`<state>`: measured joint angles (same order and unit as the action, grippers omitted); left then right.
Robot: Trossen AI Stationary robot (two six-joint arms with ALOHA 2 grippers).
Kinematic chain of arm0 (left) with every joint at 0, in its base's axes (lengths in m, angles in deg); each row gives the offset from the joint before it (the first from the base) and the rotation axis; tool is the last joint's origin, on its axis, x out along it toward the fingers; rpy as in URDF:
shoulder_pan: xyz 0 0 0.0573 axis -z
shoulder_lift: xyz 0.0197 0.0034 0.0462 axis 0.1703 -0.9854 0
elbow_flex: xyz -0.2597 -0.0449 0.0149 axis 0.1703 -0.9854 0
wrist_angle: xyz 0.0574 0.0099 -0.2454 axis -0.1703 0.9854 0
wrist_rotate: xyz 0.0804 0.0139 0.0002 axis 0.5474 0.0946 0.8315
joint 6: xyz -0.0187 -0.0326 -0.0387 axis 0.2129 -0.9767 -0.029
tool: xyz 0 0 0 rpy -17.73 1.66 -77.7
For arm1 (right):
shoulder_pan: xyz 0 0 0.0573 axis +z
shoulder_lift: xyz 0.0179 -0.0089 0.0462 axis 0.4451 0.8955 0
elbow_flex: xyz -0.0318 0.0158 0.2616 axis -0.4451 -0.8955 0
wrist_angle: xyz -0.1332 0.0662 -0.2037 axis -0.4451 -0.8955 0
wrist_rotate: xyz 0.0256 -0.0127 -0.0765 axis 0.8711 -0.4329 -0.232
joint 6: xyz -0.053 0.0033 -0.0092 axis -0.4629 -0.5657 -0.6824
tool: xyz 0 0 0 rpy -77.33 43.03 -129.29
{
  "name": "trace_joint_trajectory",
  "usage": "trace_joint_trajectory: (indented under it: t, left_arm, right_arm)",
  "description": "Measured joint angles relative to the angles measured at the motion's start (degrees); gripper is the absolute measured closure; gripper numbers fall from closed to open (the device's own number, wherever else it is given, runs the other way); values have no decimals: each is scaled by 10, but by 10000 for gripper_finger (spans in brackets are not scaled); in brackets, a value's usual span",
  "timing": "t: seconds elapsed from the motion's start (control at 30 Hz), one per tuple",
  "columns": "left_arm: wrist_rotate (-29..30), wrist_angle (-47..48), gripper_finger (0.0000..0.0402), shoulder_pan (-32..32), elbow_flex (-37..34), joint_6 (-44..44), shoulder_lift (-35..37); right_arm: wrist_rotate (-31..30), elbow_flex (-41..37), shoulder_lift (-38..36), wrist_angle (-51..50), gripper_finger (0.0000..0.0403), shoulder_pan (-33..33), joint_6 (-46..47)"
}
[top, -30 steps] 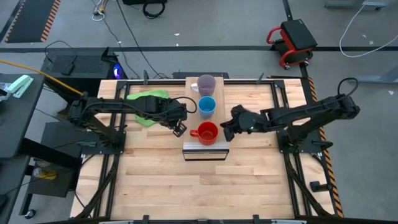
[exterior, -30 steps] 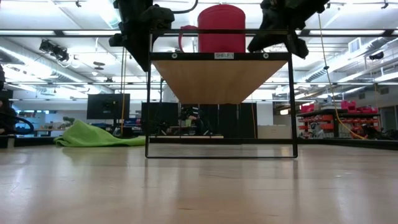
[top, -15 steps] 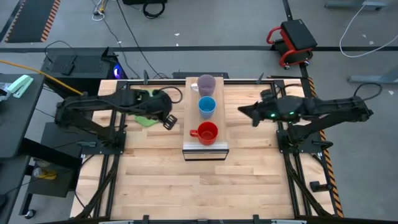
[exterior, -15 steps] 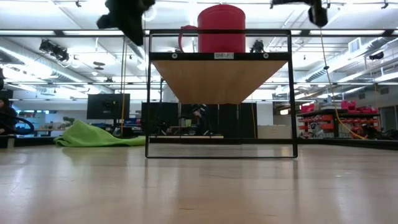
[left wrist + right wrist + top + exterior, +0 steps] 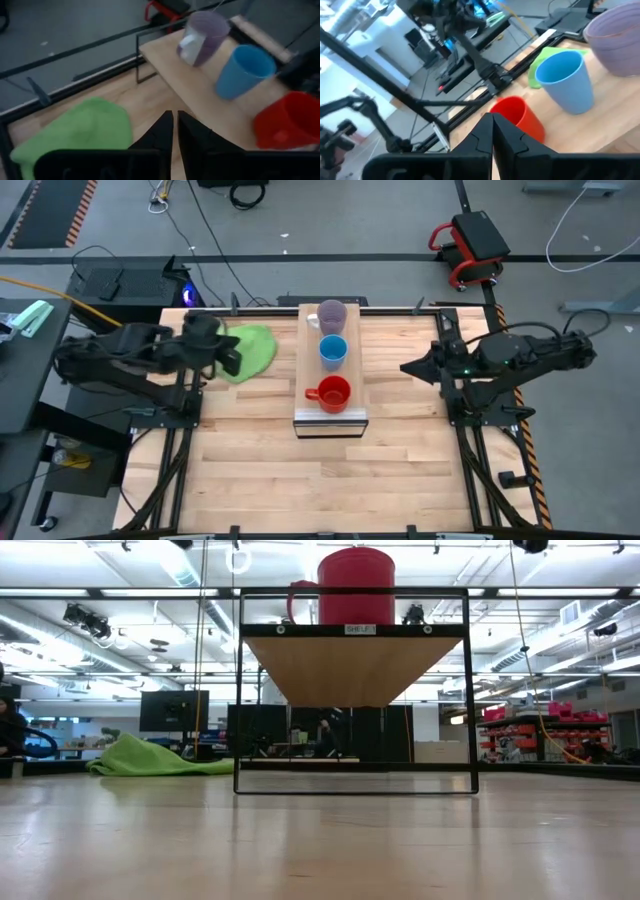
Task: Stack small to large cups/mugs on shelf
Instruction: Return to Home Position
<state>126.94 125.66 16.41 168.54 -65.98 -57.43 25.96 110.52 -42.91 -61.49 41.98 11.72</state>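
Note:
Three vessels stand upright in a row on the wooden shelf (image 5: 310, 370): the purple-grey mug (image 5: 330, 315) at its far end, the blue cup (image 5: 332, 352) in the middle, the red mug (image 5: 333, 392) toward its near end. All three also show in the left wrist view: purple mug (image 5: 202, 37), blue cup (image 5: 245, 70), red mug (image 5: 285, 122). My left gripper (image 5: 236, 360) is shut and empty, left of the shelf over the green cloth. My right gripper (image 5: 405, 367) is shut and empty, right of the shelf.
A green cloth (image 5: 250, 348) lies on the tabletop left of the shelf's far end. The shelf stands raised on a thin black frame (image 5: 238, 690), with the red mug (image 5: 355, 585) on top. Bare tabletop (image 5: 330, 480) lies in front of the shelf.
Both grippers have drawn back from the red mug on the shelf and risen out of the low view: the left toward the table's left edge over the green cloth, the right toward the right edge. The three vessels have stayed where they were.

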Motion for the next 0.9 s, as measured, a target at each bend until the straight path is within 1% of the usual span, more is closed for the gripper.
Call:
trace_joint_trajectory:
  t: [0.1, 0.23, 0.3, 0.4, 0.47, 0.53, 0.63, 0.7, 0.8, 0.9]
  left_arm:
    - [-2, -1, 368, 23, 0, -4, 26]
    - [-48, 11, 373, 40, 0, 42, 52]
    - [-56, 18, 376, 43, 0, 38, 55]
    - [-59, 43, 382, 44, 0, 35, 56]
    - [-70, 59, 383, 49, 0, 51, 57]
    - [-68, 73, 380, 61, 0, 46, 57]
    - [-39, 56, 371, 87, 0, 45, 61]
    - [-7, 37, 365, 118, 0, 55, 61]
    - [47, 5, 359, 167, 0, 57, 60]
    - [99, -28, 359, 217, -7, 63, 62]
  right_arm:
    - [0, 0, 0, -5, 389, 8, 0]
    - [-1, 0, 0, -7, 390, 13, 3]
    - [4, 0, 1, -5, 391, 13, -6]
    - [45, 0, -4, 15, 391, 12, -39]
    - [73, 0, -12, 66, 391, 13, -53]
    - [110, 0, -21, 127, 390, 14, -77]
    - [158, 0, -29, 218, 389, 32, -130]
    - [178, 0, -29, 246, 390, 49, -159]
    - [178, -12, -26, 270, 390, 75, -181]
    - [177, -66, -29, 361, 390, 86, -196]
